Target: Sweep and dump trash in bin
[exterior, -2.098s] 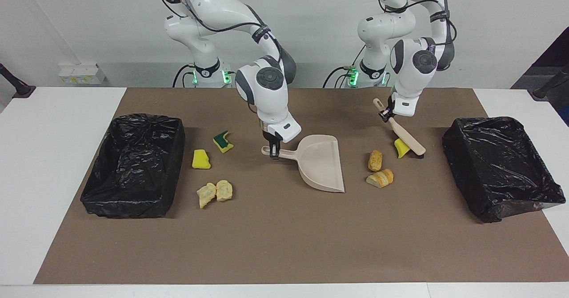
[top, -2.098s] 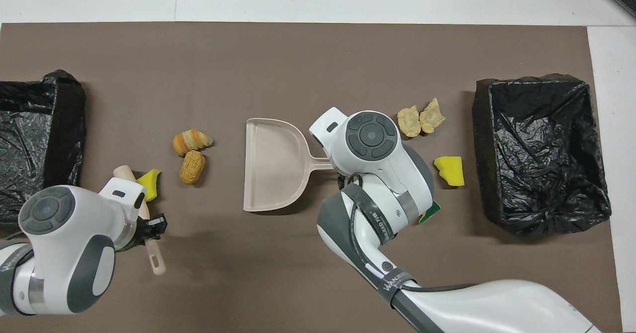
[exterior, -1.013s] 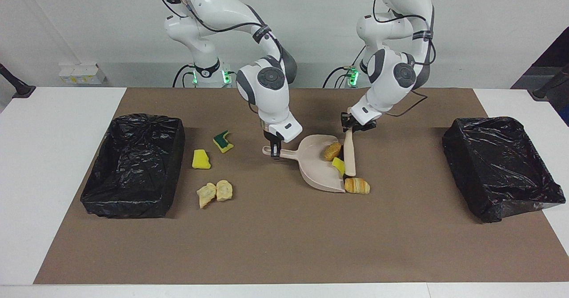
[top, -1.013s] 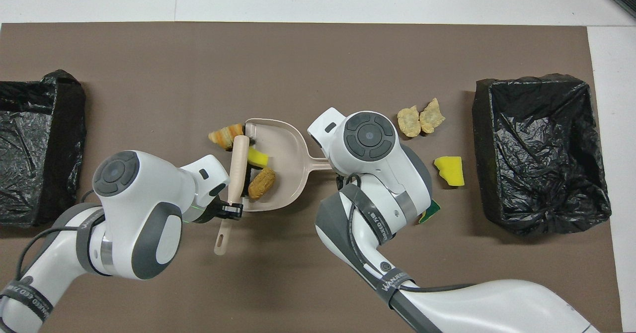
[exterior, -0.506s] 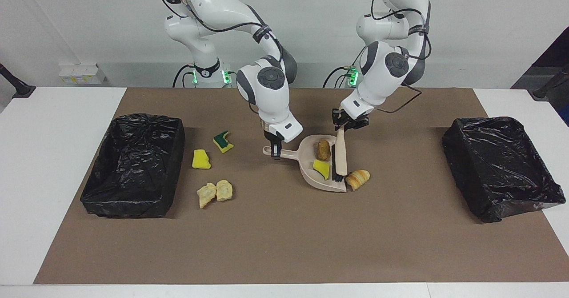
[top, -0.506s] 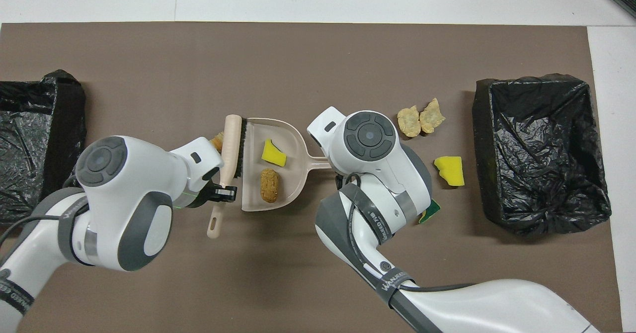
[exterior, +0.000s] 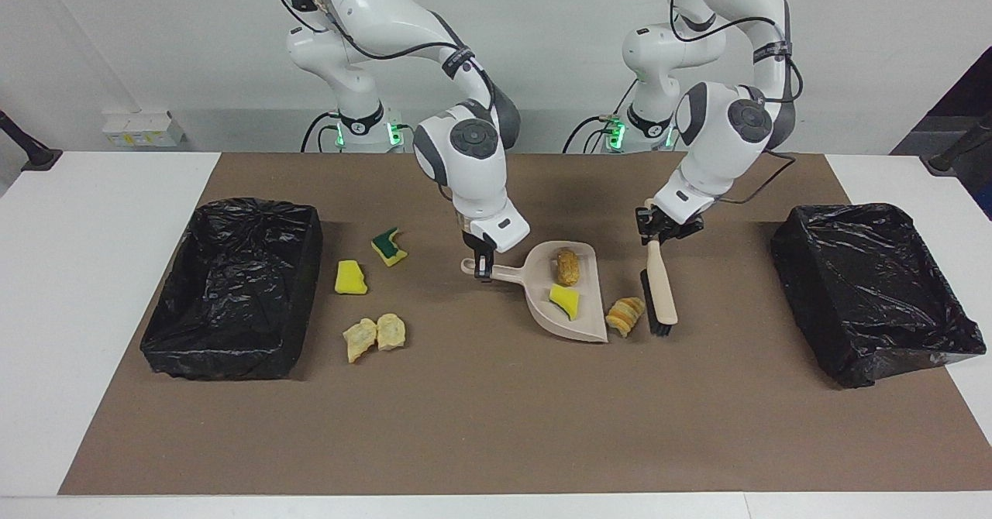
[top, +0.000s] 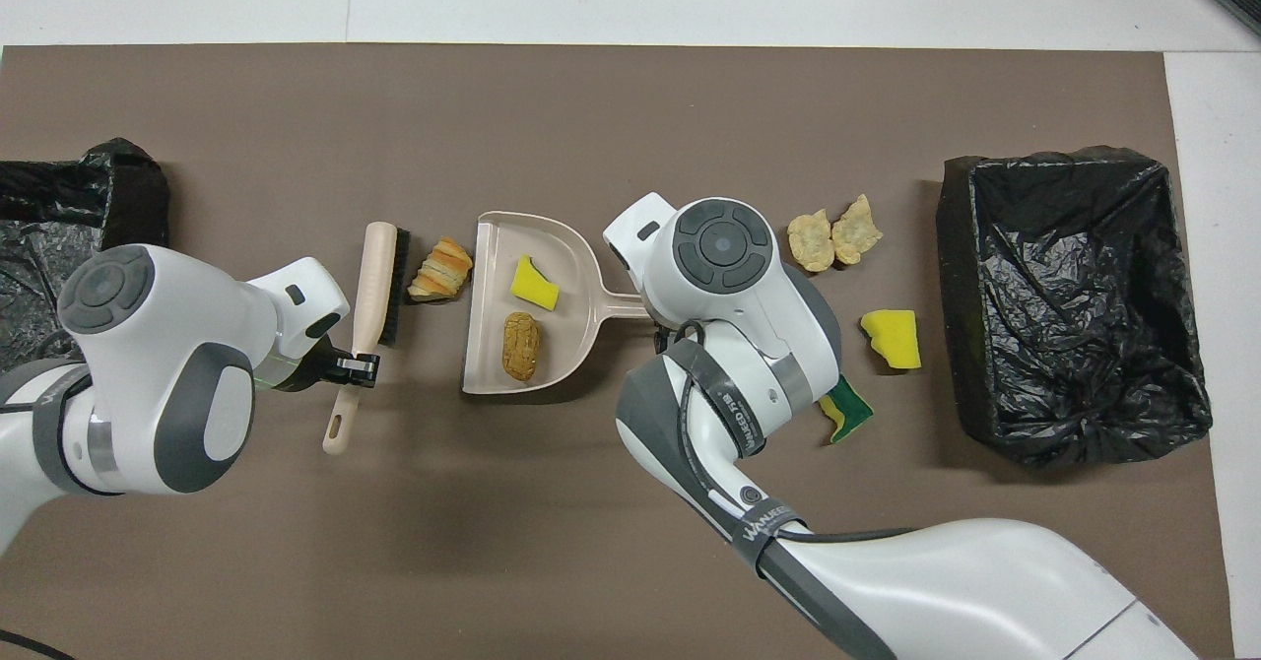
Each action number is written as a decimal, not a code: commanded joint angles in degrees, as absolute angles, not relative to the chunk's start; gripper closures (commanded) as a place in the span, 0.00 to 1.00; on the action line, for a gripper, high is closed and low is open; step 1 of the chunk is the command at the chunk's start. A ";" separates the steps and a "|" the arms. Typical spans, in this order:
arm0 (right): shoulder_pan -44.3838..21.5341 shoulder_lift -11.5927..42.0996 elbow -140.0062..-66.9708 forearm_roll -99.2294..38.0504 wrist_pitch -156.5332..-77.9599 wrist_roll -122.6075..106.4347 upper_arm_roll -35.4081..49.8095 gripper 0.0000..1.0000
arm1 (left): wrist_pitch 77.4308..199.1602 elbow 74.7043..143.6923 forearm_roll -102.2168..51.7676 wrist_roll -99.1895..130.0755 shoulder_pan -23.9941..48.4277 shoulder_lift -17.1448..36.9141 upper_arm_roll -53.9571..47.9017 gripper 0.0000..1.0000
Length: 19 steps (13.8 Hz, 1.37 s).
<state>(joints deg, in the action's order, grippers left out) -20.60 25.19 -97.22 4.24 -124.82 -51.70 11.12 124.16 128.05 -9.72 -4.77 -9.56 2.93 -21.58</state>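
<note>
My right gripper (exterior: 482,262) is shut on the handle of the beige dustpan (exterior: 542,277), which lies mid-table; in the overhead view its own wrist hides it. In the pan lie a brown bread chunk (exterior: 568,266) and a yellow sponge bit (exterior: 565,300). A striped orange-brown chunk (exterior: 625,314) sits on the mat just outside the pan's mouth. My left gripper (exterior: 653,232) is shut on the beige brush (exterior: 659,290), whose bristles stand beside that chunk. More trash lies toward the right arm's end: a green-topped sponge (exterior: 389,246), a yellow sponge (exterior: 351,277) and two tan chunks (exterior: 375,335).
Two bins lined with black bags stand on the brown mat, one (exterior: 306,271) at the right arm's end and one (exterior: 814,271) at the left arm's end. White table borders the mat on all sides but the arms' side.
The left gripper swept the bread chunk and yellow sponge into the dustpan, then drew the brush back toward the left arm's end. The striped chunk stayed outside the pan's mouth.
</note>
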 commanded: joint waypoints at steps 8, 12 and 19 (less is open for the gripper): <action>-19.95 25.58 -96.06 5.98 -123.49 -51.58 11.51 1.00 | 119.56 120.88 -10.55 2.90 3.43 2.29 -22.24 1.00; -17.32 24.79 -96.42 4.75 -123.40 -55.45 11.69 1.00 | 110.66 115.75 -10.55 3.07 -0.42 0.36 -21.80 1.00; -3.54 13.55 -100.02 -2.11 -117.35 -73.37 11.69 1.00 | 108.46 120.65 -10.02 10.51 -4.67 -3.94 -21.71 1.00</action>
<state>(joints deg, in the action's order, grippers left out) -8.31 19.07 -97.13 0.22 -119.84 -68.26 10.83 109.15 116.54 -10.12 5.70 -5.33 0.04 -21.21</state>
